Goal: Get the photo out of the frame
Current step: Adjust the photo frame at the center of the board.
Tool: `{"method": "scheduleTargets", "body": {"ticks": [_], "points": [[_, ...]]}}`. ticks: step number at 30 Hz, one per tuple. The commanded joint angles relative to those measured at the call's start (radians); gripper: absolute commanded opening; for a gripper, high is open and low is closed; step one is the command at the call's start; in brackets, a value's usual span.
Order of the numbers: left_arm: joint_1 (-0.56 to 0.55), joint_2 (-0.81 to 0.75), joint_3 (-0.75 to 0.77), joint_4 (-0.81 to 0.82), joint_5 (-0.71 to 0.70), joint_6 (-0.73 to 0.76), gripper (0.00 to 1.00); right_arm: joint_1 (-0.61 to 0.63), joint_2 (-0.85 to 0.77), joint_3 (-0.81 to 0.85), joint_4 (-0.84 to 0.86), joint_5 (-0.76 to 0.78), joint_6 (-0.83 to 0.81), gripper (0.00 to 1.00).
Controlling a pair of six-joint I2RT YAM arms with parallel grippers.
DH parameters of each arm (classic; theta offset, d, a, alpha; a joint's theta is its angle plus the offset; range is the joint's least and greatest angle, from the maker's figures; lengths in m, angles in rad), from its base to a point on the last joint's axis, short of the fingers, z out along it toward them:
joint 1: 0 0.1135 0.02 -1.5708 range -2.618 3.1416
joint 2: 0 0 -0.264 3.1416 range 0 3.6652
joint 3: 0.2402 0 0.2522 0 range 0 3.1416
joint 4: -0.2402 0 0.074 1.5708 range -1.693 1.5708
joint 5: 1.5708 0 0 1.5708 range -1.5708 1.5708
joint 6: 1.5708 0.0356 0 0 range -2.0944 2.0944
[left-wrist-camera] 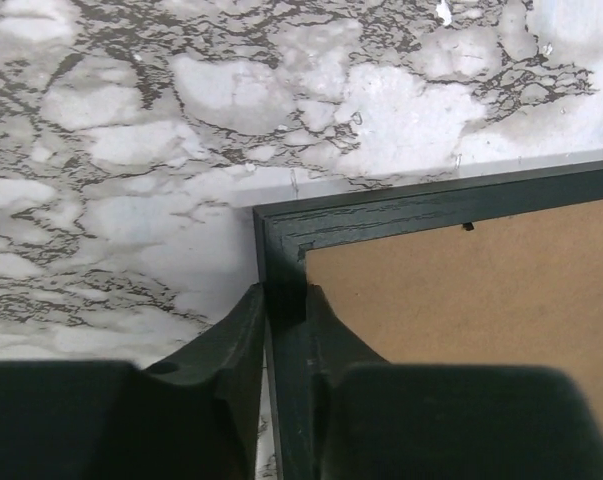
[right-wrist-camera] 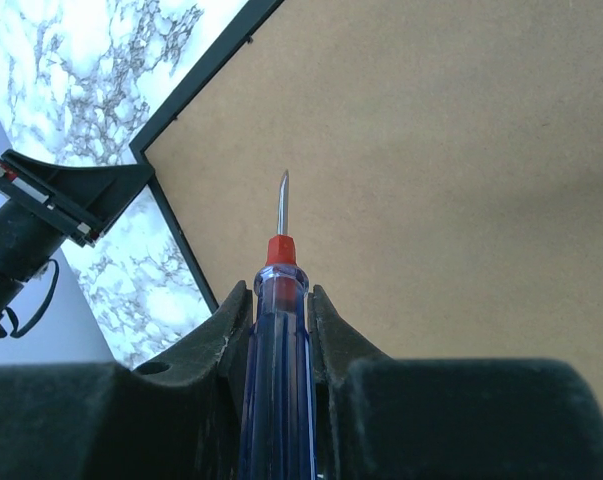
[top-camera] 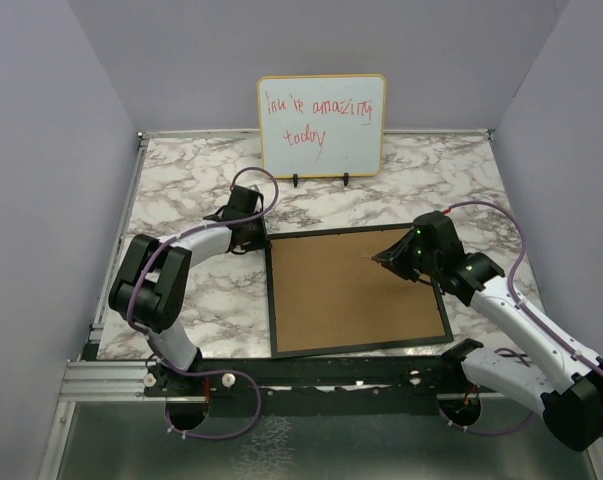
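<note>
The black frame [top-camera: 271,300] lies face down on the marble table, its brown back panel [top-camera: 351,290] facing up. The photo is hidden under that panel. My left gripper [left-wrist-camera: 286,295] is at the frame's far left corner [left-wrist-camera: 281,225], one finger outside the left rail and one on the panel side, shut on the rail. My right gripper [right-wrist-camera: 279,295] is over the panel's right part, shut on a blue-handled screwdriver [right-wrist-camera: 278,330] with a red collar. The metal tip points across the back panel [right-wrist-camera: 431,180] toward the far left corner.
A wood-edged whiteboard [top-camera: 322,125] with red handwriting stands on small feet at the back of the table [top-camera: 181,180]. Grey walls close in both sides. A metal rail [top-camera: 111,380] runs along the near edge by the arm bases.
</note>
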Motion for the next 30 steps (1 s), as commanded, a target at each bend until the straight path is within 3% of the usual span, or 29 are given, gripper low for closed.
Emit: {"method": "scheduleTargets", "body": {"ticks": [1, 4, 11, 18, 21, 22, 28, 30], "points": [[-0.003, 0.004, -0.096, -0.044, -0.045, -0.055, 0.12, 0.005, 0.000, 0.033, -0.044, 0.022, -0.010, 0.01], [-0.001, -0.032, -0.144, -0.044, -0.067, -0.115, 0.00, 0.005, -0.005, 0.026, -0.054, 0.021, -0.004, 0.01], [-0.001, -0.283, -0.392, 0.025, -0.124, -0.412, 0.00, 0.004, -0.020, 0.015, -0.057, 0.016, -0.002, 0.01], [0.000, -0.578, -0.553, -0.065, -0.225, -0.659, 0.00, 0.005, -0.015, 0.008, -0.049, -0.002, -0.004, 0.01], [-0.004, -0.709, -0.605, -0.078, -0.212, -0.667, 0.00, 0.005, -0.012, 0.010, -0.052, -0.013, 0.000, 0.01], [-0.005, -0.737, -0.611, -0.084, -0.196, -0.634, 0.02, 0.005, -0.012, 0.012, -0.052, -0.017, -0.001, 0.01], [-0.006, -0.756, -0.507, -0.219, -0.167, -0.409, 0.59, 0.005, -0.024, 0.025, -0.047, 0.021, -0.015, 0.01], [-0.007, -0.731, -0.446, -0.276, -0.168, -0.330, 0.68, 0.005, -0.025, 0.040, -0.060, 0.037, -0.019, 0.01]]}}
